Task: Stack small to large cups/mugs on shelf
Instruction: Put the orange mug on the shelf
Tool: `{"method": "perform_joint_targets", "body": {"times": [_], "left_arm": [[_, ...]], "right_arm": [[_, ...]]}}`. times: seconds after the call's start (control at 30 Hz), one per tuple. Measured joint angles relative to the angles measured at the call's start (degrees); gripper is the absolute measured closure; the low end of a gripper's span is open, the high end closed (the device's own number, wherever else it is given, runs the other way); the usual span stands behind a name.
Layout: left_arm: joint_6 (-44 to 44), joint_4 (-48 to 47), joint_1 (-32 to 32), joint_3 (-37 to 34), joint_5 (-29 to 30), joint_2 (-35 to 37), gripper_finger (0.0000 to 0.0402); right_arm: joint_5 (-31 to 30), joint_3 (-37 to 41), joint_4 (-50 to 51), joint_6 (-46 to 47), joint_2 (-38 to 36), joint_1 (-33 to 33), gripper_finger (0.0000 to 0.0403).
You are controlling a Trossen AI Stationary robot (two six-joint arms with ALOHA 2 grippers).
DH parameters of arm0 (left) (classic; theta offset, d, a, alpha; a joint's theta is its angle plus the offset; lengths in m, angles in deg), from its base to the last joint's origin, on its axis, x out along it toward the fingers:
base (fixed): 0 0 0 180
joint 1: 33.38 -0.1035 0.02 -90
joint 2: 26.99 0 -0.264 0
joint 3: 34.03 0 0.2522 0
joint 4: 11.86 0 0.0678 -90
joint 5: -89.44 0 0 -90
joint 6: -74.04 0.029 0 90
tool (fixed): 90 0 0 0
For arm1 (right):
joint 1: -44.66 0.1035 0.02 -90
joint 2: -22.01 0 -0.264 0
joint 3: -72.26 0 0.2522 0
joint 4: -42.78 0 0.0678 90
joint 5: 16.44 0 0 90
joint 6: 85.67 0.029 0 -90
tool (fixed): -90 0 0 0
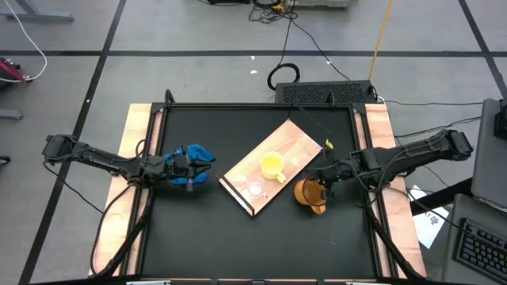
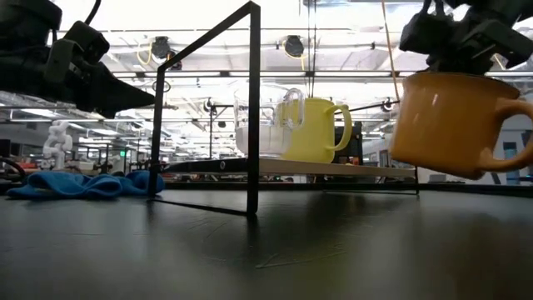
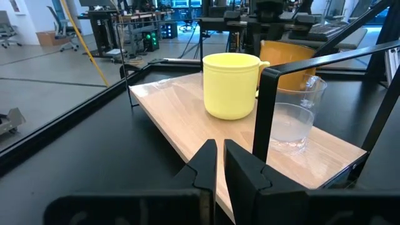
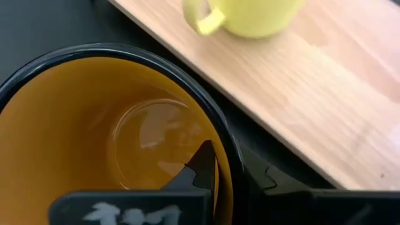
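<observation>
The shelf (image 1: pixel 279 161) lies aslant in the middle of the table. On it stand a yellow cup (image 1: pixel 272 165) and a clear glass cup (image 1: pixel 256 188), each upright on its base. Off the shelf's right edge my right gripper (image 4: pixel 228 164) is shut on the orange-brown cup (image 2: pixel 450 125), which hangs above the tabletop. At the table's left my left gripper (image 3: pixel 219 164) is shut, with nothing between its fingers. It points level at the shelf, beside a blue cloth (image 1: pixel 198 154). My right gripper pinches the orange-brown cup's rim wall (image 4: pixel 225 147), one finger (image 4: pixel 201 164) inside the cup and the other (image 4: pixel 257 178) outside. The fingers slant down from the table's right side. The cup hangs clear of the table, mouth up and slightly tilted, with its handle (image 2: pixel 510 150) pointing right.
A black metal frame (image 2: pixel 252 108) of thin bars holds up the shelf at its near end. The blue cloth (image 2: pixel 83 183) lies crumpled on the table's left part. Bare black tabletop lies in front of the shelf.
</observation>
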Motion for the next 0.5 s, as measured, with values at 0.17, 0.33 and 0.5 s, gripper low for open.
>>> {"method": "perform_joint_targets", "body": {"times": [0.17,0.33,0.5], "left_arm": [[0.2,0.1,0.0,0.0,0.0,0.0,0.0369],[0.2,0.1,0.0,0.0,0.0,0.0,0.0369],[0.0,0.1,0.0,0.0,0.0,0.0,0.0369]], "right_arm": [[0.3,0.0,4.8,-0.6,-3.8,-3.3,0.0387],[0.5,-0.1,4.2,-4.2,-7.7,-6.8,0.0387],[0.3,-0.8,1.5,-8.8,-8.9,-13.0,0.0387]]}}
